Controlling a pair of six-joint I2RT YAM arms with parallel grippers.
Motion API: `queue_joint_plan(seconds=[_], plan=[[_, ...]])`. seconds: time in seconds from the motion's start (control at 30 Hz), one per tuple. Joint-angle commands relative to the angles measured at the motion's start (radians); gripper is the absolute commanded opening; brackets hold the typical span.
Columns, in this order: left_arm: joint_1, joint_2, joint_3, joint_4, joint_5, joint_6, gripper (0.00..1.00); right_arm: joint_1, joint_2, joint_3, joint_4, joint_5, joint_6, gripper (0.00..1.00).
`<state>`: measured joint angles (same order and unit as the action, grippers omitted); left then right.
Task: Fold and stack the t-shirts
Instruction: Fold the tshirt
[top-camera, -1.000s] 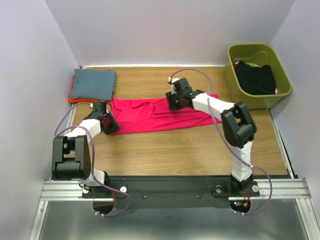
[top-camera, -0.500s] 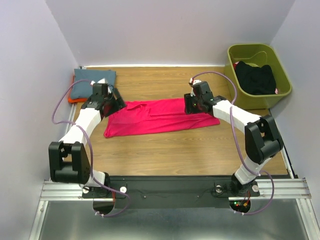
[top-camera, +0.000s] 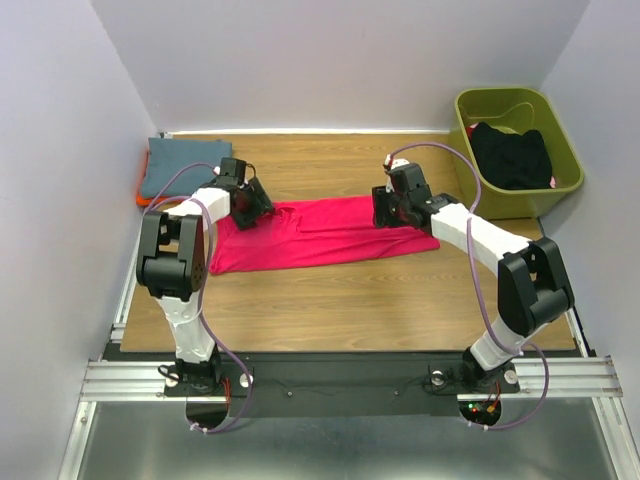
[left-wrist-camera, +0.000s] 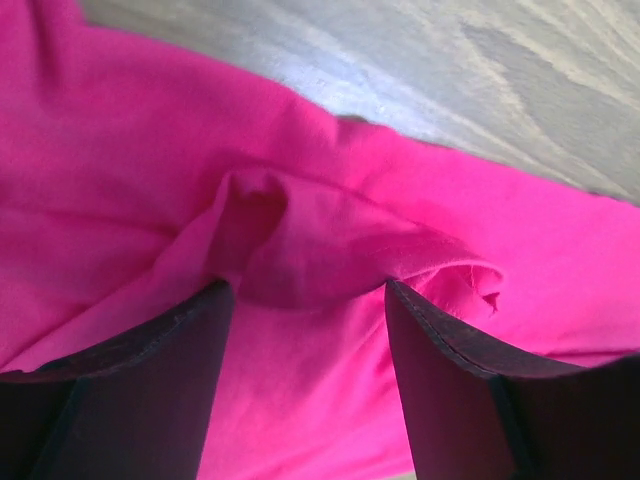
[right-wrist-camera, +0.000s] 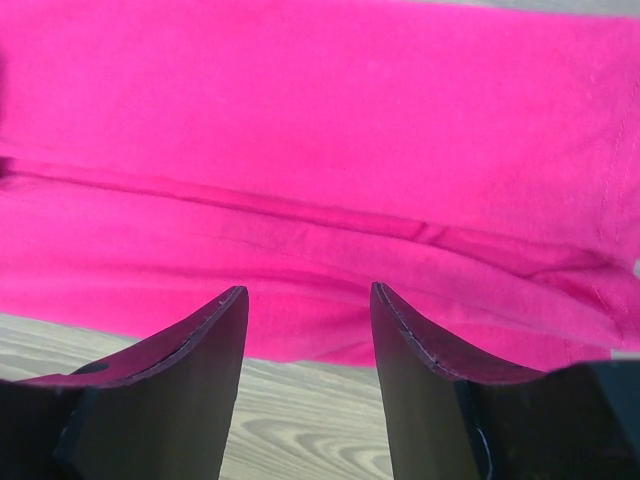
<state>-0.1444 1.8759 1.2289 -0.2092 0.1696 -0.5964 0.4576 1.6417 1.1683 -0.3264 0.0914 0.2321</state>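
The magenta t-shirt (top-camera: 320, 232) is lying as a long strip nearer the far edge of the table (top-camera: 350, 300). The left end effector (left-wrist-camera: 305, 295) and right end effector (right-wrist-camera: 305, 295) are standing wide and empty over it. Closing on the puckered top layer alone risks pulling the fold apart.

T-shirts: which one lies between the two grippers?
The magenta-pink t-shirt, spread out centrally; the blue-grey one sits folded at far left, the black garment in the green bin.
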Motion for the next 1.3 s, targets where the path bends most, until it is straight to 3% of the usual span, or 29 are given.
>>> queue_joint_plan(seconds=[0.0, 0.33, 0.6, 0.9, 0.97, 1.07, 1.27], plan=[[-0.014, 0.011, 0.095, 0.018, 0.013, -0.019, 0.72, -0.007, -0.049, -0.022, 0.023, 0.037, 0.001, 0.58], [-0.021, 0.077, 0.167, 0.016, 0.011, -0.016, 0.67, -0.014, -0.049, -0.029, 0.021, 0.048, -0.004, 0.58], [-0.021, 0.037, 0.123, 0.060, -0.016, 0.024, 0.67, -0.030, -0.066, -0.055, 0.021, 0.088, 0.015, 0.58], [-0.007, 0.017, 0.150, 0.180, 0.002, 0.139, 0.79, -0.218, -0.169, -0.191, -0.025, 0.074, 0.170, 0.54], [-0.004, -0.006, 0.158, 0.168, 0.001, 0.158, 0.79, -0.260, -0.183, -0.217, -0.025, 0.045, 0.188, 0.49], [-0.009, -0.079, 0.123, 0.150, 0.004, 0.165, 0.79, -0.316, -0.198, -0.255, -0.025, 0.004, 0.248, 0.41], [-0.030, -0.251, -0.035, 0.082, -0.085, 0.199, 0.79, -0.399, -0.180, -0.297, -0.023, -0.051, 0.349, 0.38]])
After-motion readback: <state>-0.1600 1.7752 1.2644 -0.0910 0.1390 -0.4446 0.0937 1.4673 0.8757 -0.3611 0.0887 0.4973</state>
